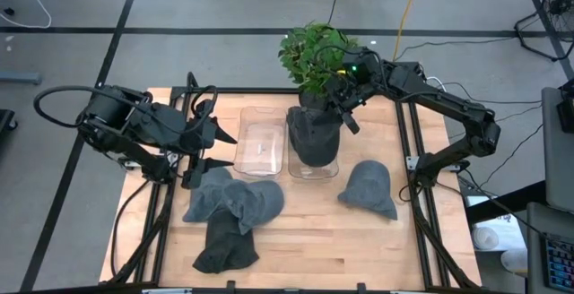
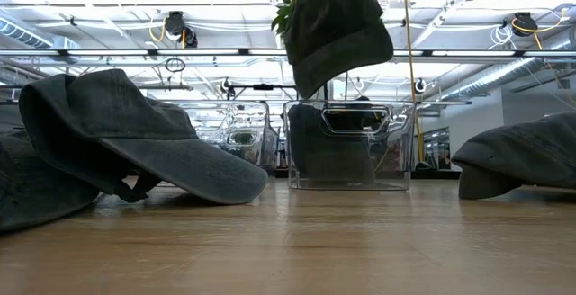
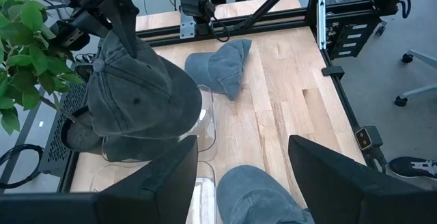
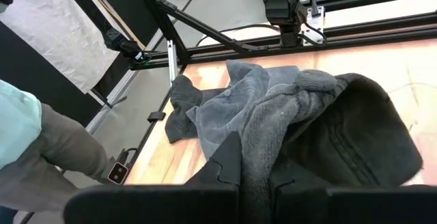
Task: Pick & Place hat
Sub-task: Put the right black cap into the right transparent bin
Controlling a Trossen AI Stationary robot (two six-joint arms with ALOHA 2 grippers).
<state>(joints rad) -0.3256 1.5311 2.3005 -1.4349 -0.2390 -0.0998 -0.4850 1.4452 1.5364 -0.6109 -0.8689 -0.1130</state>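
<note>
A dark grey hat (image 1: 314, 137) hangs from my right gripper (image 1: 346, 111), just above a clear bin (image 2: 351, 147) at the table's far middle. In the low view its lower edge (image 2: 310, 88) is a little above the bin's rim. A dark shape (image 2: 319, 147) shows through the bin's wall. More grey hats lie on the table: a pile (image 1: 235, 206) at the near left and one (image 1: 368, 186) at the right. My left gripper (image 1: 215, 149) is open, in the air at the table's left, near the pile. My right gripper pinches a bunched fold of cloth at the hat's edge (image 4: 258, 157) between its two shut fingers. The fingers slant down from the table's far right. The hat (image 3: 136, 94) hangs below them, brim down and slack, clear of the bin and the table.
A second clear bin (image 1: 260, 142) stands left of the first. A leafy potted plant (image 1: 314, 52) stands at the far edge, behind the bins. Black frame rails (image 1: 408, 151) run along the table's sides. Bare wood (image 1: 314, 240) lies at the near middle.
</note>
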